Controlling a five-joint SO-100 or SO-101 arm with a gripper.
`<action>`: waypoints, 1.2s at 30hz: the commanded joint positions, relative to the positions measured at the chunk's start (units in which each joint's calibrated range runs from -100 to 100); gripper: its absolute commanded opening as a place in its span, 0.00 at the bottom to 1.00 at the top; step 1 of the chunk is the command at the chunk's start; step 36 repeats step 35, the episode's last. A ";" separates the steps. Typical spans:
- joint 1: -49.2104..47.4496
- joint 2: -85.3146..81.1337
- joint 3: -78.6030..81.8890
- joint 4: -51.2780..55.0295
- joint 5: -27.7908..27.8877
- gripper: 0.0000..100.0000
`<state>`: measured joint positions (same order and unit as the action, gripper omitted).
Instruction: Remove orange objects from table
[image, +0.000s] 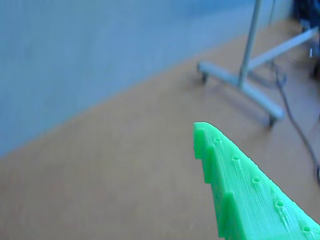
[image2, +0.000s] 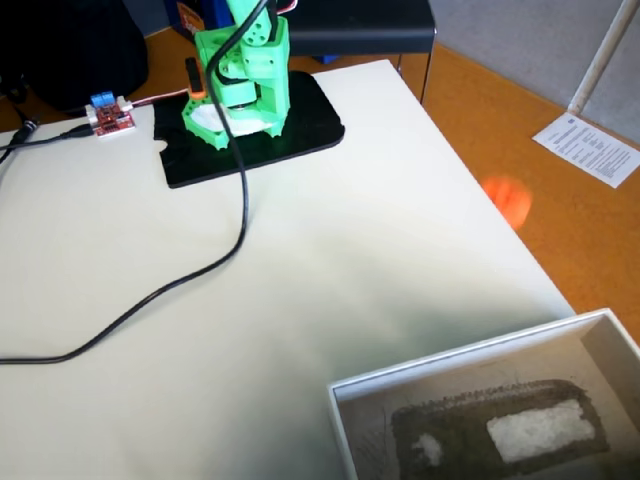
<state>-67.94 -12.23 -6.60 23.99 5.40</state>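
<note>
Your large cream-white smooth rectangular desk (image2: 380, 250) fills most of the fixed view, and the orange floor (image2: 480, 120) runs along its right edge. In the near right corner of the desk sits a white shallow box (image2: 450, 355) with a dark grey pad (image2: 470, 425) inside it. At the far end a flat black base plate (image2: 310, 125) carries the bright green plastic arm base (image2: 245, 70).

The fuzzy bright-orange ball (image2: 510, 200) is off the desk. You see it as a soft blurred patch over the floor, just beyond the desk's right edge. It is too blurred to say whether it is resting there or in the air. A white printed sheet of paper (image2: 590, 148) lies on the floor further right. A small red circuit board (image2: 110, 117) sits just left of the black plate, and a thin black cable (image2: 240, 210) curves from the arm across the desk to the left edge.

In the wrist view the camera looks out over the floor towards a blue-grey wall (image: 100, 50) and a grey metal wheeled stand (image: 240, 82). Of the green ribbed fingers (image: 250, 190) you can see only one, entering from the lower right. You cannot tell how far apart they stand. Nothing is visible against the one that shows.
</note>
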 joint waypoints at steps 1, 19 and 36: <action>3.80 -7.45 6.22 0.94 -0.49 0.59; 70.49 -57.89 103.70 16.91 -3.22 0.59; 70.27 -86.43 106.22 52.58 -16.46 0.59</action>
